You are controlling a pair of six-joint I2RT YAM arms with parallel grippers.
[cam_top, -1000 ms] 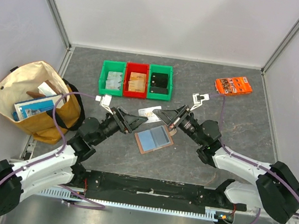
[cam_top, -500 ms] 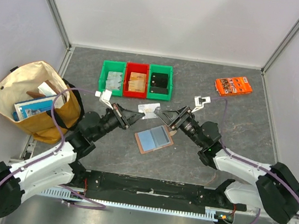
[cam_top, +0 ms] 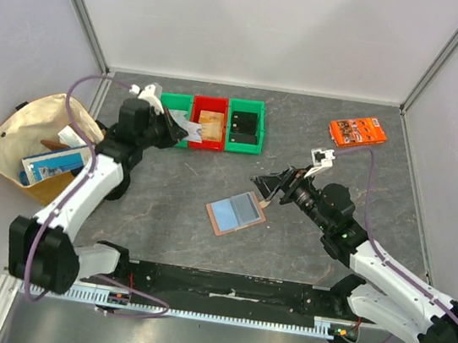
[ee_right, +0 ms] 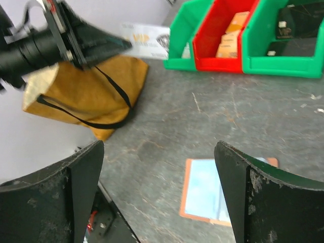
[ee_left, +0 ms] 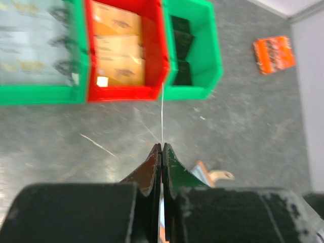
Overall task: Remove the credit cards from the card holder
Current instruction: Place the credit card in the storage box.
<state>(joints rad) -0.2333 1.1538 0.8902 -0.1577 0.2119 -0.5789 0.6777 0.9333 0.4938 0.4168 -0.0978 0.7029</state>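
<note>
Overhead rear view, two low wrist views, red bin [cam_top: 206, 145] shared.

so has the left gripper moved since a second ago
Yes. The left gripper, shut on a credit card, has swung away from the card holder, toward the far left, and now sits by the bins.

Seen from the left wrist, the credit card [ee_left: 162, 114] pinched in the closed left end effector [ee_left: 162, 148] shows edge-on as a thin pale line, its face hidden. Just right of the fingers [ee_left: 174, 169], only a corner and tab of the card holder [ee_left: 218, 175] peek out. Beyond the tips and to their left, the green bin [ee_left: 40, 93] is blurred, its contents unreadable, its far side cut by the frame. From the right wrist, the right end effector [ee_right: 159, 147] blocks one side of the card holder.
</note>
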